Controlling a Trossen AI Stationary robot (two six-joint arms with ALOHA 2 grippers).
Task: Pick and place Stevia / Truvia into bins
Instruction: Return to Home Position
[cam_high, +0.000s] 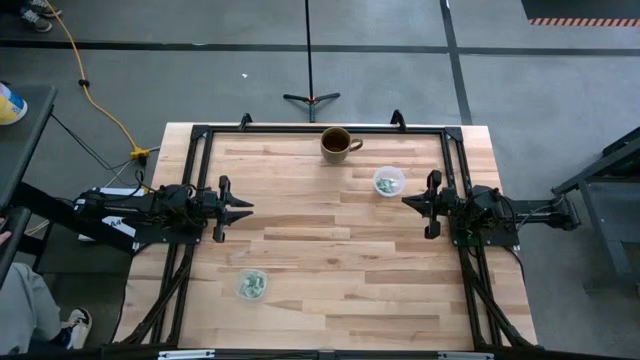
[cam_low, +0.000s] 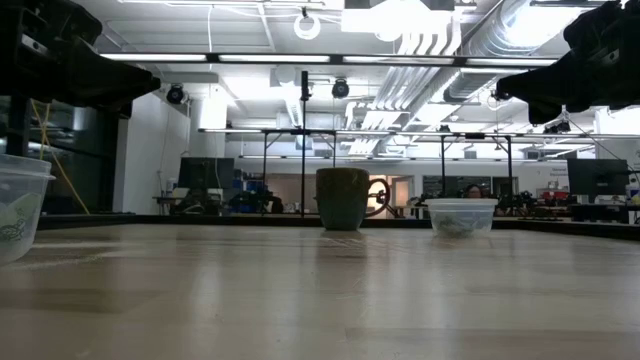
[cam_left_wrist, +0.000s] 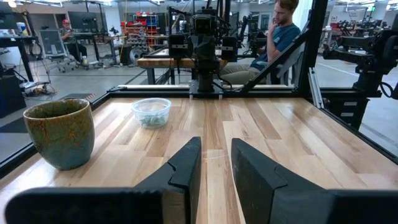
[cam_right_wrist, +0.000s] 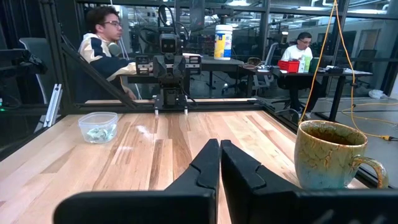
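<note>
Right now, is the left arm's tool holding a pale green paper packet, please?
No, the left tool is open and nothing sits between its jaws, only the wooden table beyond.

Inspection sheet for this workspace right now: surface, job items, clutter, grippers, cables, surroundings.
Surface: wooden table, no loose packets seen on it.
Job's things: clear cup by the right arm and clear cup nearer the left arm, each holding pale green packets.
Clutter: brown mug at the far edge.
Grippers: left gripper narrowly open, right gripper shut; both empty, raised at opposite sides of the table.
Cables: yellow cable on the floor, off the table's left side.
Surroundings: stand on the floor beyond the table; seated person in the room behind.
</note>
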